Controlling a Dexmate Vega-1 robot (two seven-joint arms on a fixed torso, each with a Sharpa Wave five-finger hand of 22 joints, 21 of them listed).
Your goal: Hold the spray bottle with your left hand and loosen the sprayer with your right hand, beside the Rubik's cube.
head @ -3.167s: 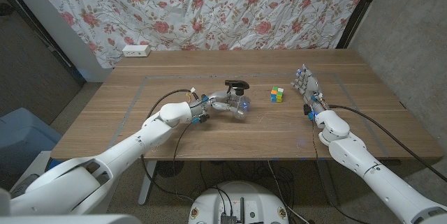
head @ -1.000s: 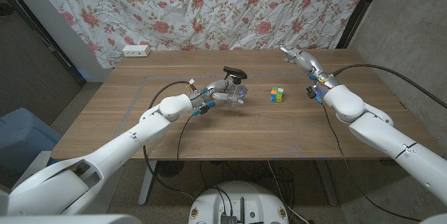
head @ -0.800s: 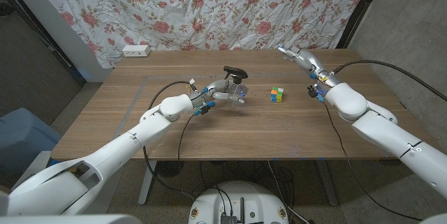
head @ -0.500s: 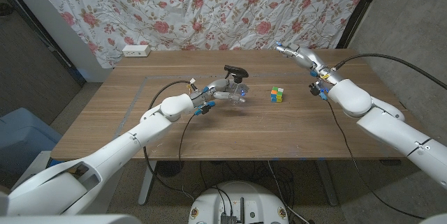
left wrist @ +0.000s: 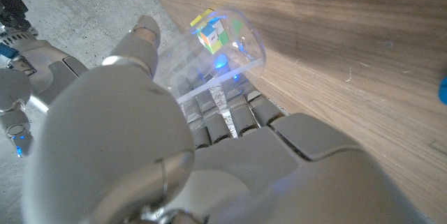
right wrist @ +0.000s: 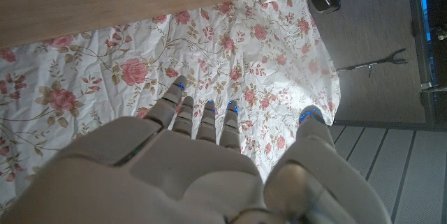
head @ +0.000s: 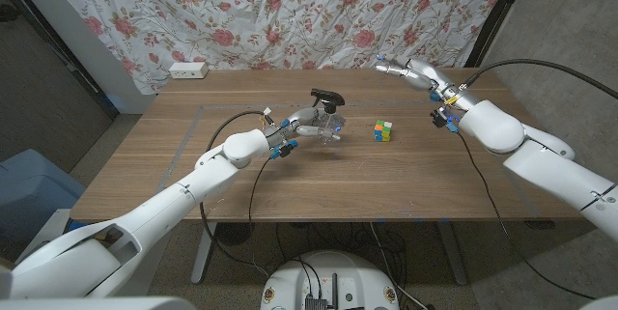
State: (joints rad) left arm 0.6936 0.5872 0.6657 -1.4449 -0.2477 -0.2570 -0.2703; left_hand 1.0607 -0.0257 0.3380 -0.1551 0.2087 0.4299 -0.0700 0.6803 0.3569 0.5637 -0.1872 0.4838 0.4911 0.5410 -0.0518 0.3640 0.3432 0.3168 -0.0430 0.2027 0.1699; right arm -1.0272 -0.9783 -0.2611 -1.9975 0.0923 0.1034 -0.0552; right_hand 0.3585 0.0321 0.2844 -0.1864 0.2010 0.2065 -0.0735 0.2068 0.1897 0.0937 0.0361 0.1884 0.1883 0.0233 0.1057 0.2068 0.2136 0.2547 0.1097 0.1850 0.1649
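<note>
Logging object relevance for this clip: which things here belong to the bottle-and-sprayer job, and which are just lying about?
Job: spray bottle, sprayer, Rubik's cube, left robot hand, right robot hand.
Lying about: white power strip, floral curtain.

Spray bottle (head: 329, 126) is held up off table near its (head: 153, 165) centre, sprayer (head: 326, 98) on top. Left hand (head: 301, 126) wraps it from robot's left side. Rubik's cube (head: 383, 131) sits on table just right of bottle, apart from it. Right hand (head: 407, 71) is up over far right part of table, well behind cube. Power strip (head: 188, 70) lies at far left corner, w/ curtain (head: 290, 11) behind table.
</note>
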